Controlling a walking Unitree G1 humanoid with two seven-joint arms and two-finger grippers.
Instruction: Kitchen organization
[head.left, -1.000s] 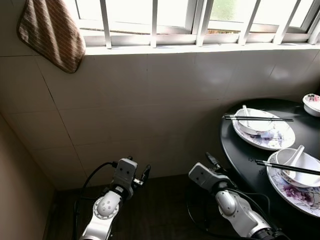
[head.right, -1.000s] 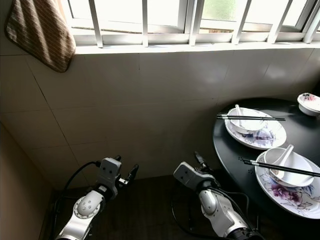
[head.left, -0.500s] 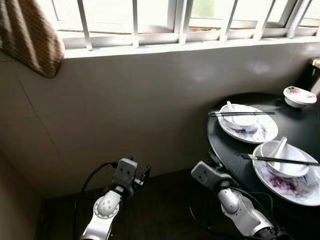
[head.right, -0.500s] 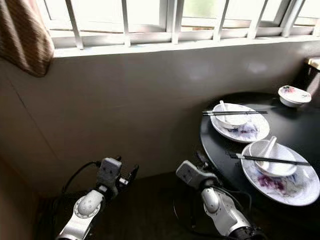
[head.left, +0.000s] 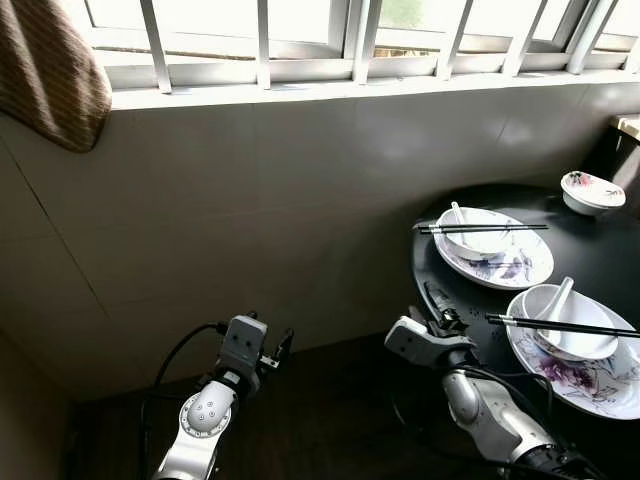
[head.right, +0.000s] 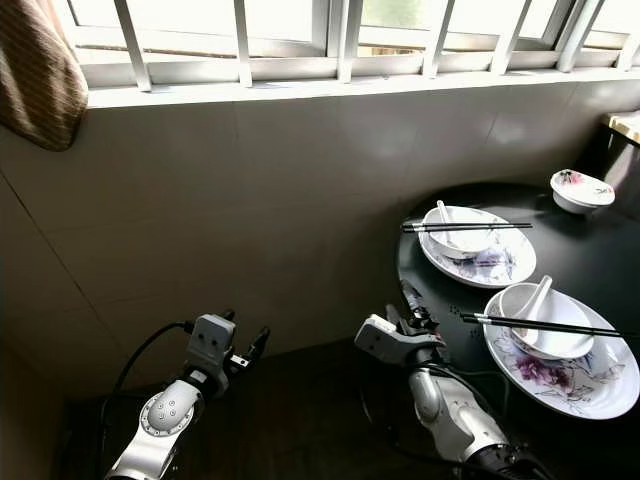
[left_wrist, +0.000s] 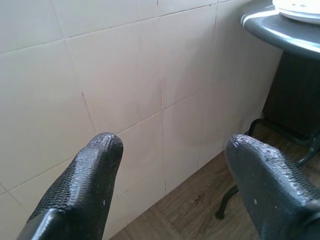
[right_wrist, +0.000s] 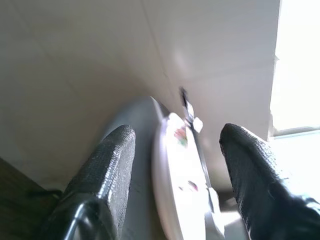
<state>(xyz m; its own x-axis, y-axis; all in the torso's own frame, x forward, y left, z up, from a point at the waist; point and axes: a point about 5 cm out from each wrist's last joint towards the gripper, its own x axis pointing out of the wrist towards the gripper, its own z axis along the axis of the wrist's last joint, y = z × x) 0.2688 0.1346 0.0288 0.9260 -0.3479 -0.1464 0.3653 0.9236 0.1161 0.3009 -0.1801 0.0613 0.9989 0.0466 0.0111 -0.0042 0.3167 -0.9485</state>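
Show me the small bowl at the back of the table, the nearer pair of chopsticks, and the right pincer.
small bowl (head.left: 592, 192), left eye view, rim
nearer chopsticks (head.left: 560, 326), left eye view, mid-shaft
right pincer (head.left: 441, 307), left eye view, between fingertips

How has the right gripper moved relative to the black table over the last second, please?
Yes: the right gripper has closed in on the black table's near edge, toward the nearer plate.

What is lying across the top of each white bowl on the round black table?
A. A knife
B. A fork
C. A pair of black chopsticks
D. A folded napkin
C: a pair of black chopsticks rests across the far bowl, and another pair across the near bowl, each bowl on a flowered plate.
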